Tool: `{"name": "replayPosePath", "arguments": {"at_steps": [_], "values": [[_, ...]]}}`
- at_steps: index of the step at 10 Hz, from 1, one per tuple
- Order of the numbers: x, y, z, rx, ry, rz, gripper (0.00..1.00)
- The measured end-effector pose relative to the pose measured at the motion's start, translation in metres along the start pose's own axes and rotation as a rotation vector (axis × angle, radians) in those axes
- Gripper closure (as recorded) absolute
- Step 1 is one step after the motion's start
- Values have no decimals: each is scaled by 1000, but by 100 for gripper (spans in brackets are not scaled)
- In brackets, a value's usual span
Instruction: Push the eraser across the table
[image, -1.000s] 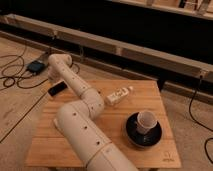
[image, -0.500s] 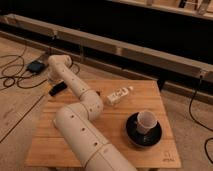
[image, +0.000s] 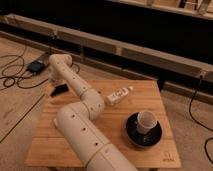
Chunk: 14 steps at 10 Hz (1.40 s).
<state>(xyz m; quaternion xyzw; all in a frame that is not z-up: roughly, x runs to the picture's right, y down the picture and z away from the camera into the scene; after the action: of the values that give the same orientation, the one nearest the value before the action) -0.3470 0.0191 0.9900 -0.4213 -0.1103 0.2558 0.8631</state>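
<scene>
The gripper (image: 53, 83) hangs at the table's (image: 150, 92) far-left corner; whether it is open or closed cannot be told. The eraser (image: 61, 89) lies just right of it, long axis slanted. Further right, a pale bottle (image: 119, 95) sits in a likely push path. A cup (image: 146, 121) on a dark saucer (image: 134, 136) stands well apart.
</scene>
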Motion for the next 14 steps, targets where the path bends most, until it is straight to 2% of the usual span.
{"name": "replayPosePath", "arguments": {"at_steps": [3,8,14], "values": [[3,9,-3,-31,18,-1,20],[-7,33,-2,-71,40,-59,20],[6,44,2,-99,105,-72,20]]}}
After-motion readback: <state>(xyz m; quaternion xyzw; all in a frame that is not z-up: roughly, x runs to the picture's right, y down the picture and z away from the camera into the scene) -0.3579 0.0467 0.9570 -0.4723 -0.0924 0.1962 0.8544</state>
